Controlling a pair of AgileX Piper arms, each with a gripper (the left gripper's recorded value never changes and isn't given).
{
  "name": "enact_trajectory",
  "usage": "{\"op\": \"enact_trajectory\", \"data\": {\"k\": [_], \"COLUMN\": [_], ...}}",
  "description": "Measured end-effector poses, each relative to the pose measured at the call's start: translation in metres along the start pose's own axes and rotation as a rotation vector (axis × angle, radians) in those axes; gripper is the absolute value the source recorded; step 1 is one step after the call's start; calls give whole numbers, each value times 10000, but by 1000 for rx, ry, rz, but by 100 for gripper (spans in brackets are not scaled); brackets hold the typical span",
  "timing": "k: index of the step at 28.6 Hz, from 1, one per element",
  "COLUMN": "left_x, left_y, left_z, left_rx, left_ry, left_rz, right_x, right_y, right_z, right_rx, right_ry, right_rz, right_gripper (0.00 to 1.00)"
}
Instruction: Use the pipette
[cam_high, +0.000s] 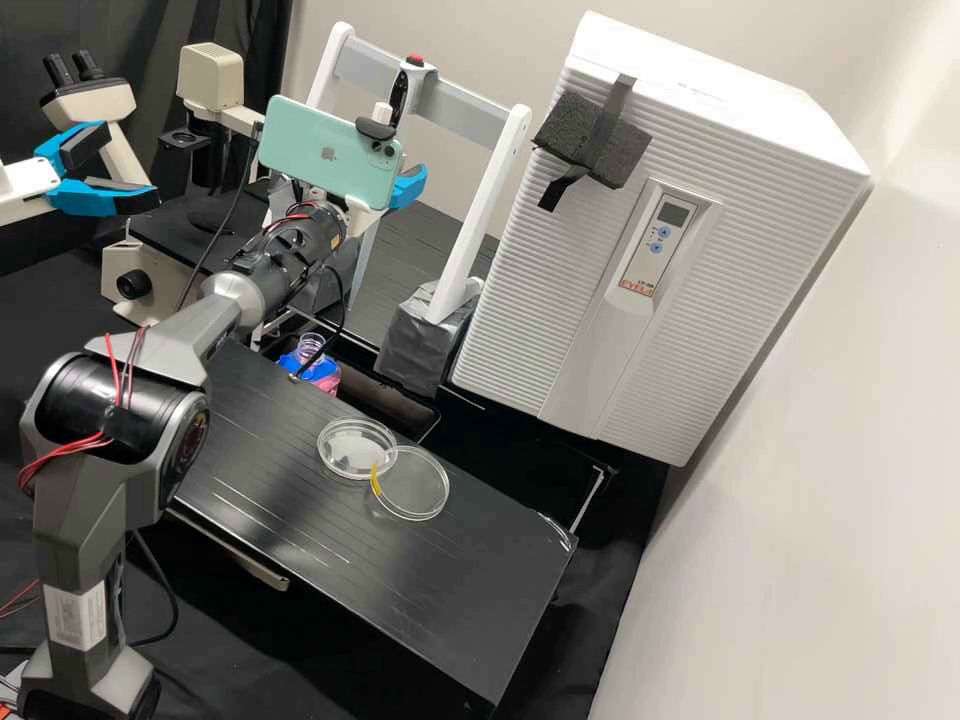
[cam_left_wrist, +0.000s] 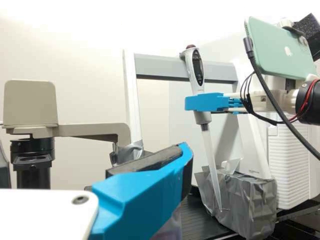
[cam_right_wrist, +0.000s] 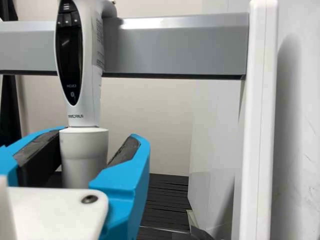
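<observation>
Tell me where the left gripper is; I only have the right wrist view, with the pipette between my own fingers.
Observer: The left gripper is open with nothing in it, by the microscope at the bench's far left.
Operator: How far down does the pipette reach?
Observer: In the left wrist view the pipette tapers to a lower end that points at the stand's grey-taped foot.
Operator: And the dishes?
Observer: The farther petri dish touches the nearer petri dish on the black tray, and a small yellow piece lies where they meet.
</observation>
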Motion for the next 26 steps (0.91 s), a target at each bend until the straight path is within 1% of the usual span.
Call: {"op": "enact_trajectory", "data": {"k": [2, 6, 7, 8, 10, 12, 14, 15, 20, 22, 26], "left_x": [0, 0, 0, 0, -1, -1, -1, -2, -4, -5, -6], "left_y": [0, 0, 0, 0, 1, 1, 1, 3, 7, 9, 11], "left_z": [0, 0, 0, 0, -5, -5, -5, -9, -23, -28, -35], "left_rx": [0, 0, 0, 0, 1, -3, -20, -22, -20, -19, -22], "left_ry": [0, 0, 0, 0, 2, 2, 2, 4, 9, 11, 13], "left_rz": [0, 0, 0, 0, 0, 0, 0, 1, 2, 3, 3], "right_x": [-1, -1, -1, -1, -3, -5, -5, -5, -6, -8, -9], "right_y": [-4, -4, -4, -4, -14, -26, -29, -29, -32, -43, -50], "right_z": [-4, -4, -4, -4, -12, -22, -25, -25, -28, -38, -45], "right_rx": [-2, -26, -27, -27, -17, -12, -12, -12, -11, -4, -3], "right_ry": [1, 1, 1, 1, -1, 0, 1, 1, 2, 3, 4], "right_rz": [-1, -1, -1, -1, -3, -5, -6, -6, -7, -9, -11], "right_gripper": [0, 0, 0, 0, 0, 0, 0, 0, 0, 0, 0]}}
